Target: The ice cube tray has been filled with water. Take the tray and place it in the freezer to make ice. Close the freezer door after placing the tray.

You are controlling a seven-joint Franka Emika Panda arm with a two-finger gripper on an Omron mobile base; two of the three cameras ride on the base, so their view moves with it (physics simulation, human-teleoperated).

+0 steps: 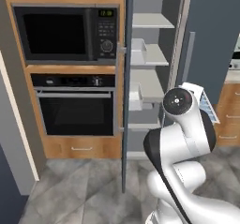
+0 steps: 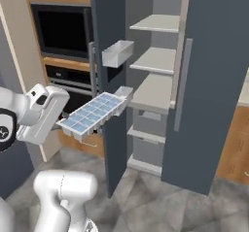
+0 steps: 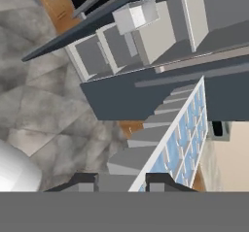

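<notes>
The ice cube tray (image 2: 95, 111) is a narrow white tray whose cells hold pale blue water (image 2: 103, 104). My gripper (image 2: 62, 123) is shut on its near end and holds it level in the air, its far end pointing at the freezer (image 2: 154, 92). The tray is well away from the open freezer door (image 2: 111, 148) and short of the pale grey shelves. In the hand view the tray (image 3: 186, 131) runs up and to the right from between the fingertips (image 3: 86, 181) of my gripper (image 3: 130, 184). A corner of the tray (image 1: 206, 103) peeks out behind my arm.
White bins (image 2: 117, 52) hang on the open door's inner side. The fridge's right door (image 2: 210, 80) is closed, with a silver handle (image 2: 182, 85). A black microwave (image 1: 65, 33) and oven (image 1: 75, 107) sit in wooden cabinetry to the left. The floor is grey tile.
</notes>
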